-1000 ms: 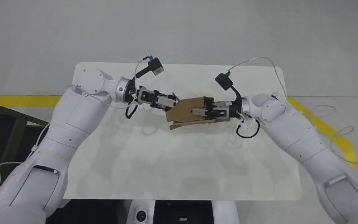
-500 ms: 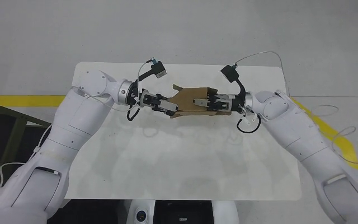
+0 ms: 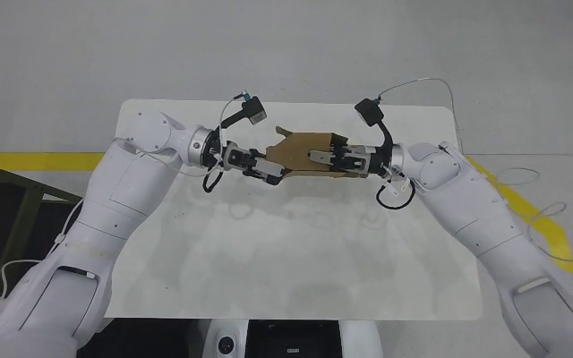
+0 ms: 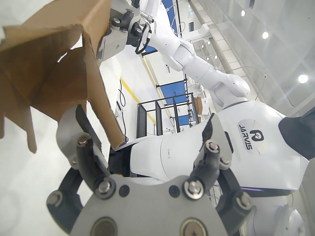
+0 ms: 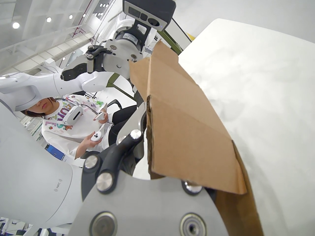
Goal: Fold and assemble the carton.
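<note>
Over the white table (image 3: 295, 259), I am carrying the carton (image 3: 300, 148) farther toward the table's far edge, right gripper (image 3: 316, 158) clamping it, left gripper (image 3: 272, 172) spread wide around its edge, so folding looks next.

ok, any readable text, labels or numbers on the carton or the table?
carton: none. Every face that shows, outside and inside, is plain brown cardboard.
table: none. The top is bare white, with no mark or sticker.
</note>
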### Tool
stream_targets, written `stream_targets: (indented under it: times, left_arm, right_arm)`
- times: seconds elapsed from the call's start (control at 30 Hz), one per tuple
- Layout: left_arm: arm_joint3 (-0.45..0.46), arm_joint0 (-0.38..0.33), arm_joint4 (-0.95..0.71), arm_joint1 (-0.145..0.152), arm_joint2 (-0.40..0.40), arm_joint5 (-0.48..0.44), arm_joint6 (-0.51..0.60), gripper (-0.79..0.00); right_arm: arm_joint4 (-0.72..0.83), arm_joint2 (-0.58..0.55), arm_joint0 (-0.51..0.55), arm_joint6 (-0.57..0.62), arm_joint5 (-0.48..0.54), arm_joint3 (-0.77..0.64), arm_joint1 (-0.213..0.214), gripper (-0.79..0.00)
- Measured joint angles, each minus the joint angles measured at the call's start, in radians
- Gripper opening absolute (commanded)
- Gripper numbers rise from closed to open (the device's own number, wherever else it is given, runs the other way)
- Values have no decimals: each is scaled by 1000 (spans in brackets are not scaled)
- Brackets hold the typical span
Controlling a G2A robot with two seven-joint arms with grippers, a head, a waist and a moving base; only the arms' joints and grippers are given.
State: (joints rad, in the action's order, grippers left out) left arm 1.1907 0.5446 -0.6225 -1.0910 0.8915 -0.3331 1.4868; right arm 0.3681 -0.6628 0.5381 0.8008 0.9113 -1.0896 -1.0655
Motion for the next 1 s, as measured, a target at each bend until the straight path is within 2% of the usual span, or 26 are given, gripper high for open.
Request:
stream_targets:
  times: [1.0]
  left_arm:
    - [-17, 4, -10, -21, -7, 11, 11, 0]
  right_arm:
    - [-59, -58, 19, -86, -19, -5, -50, -785]
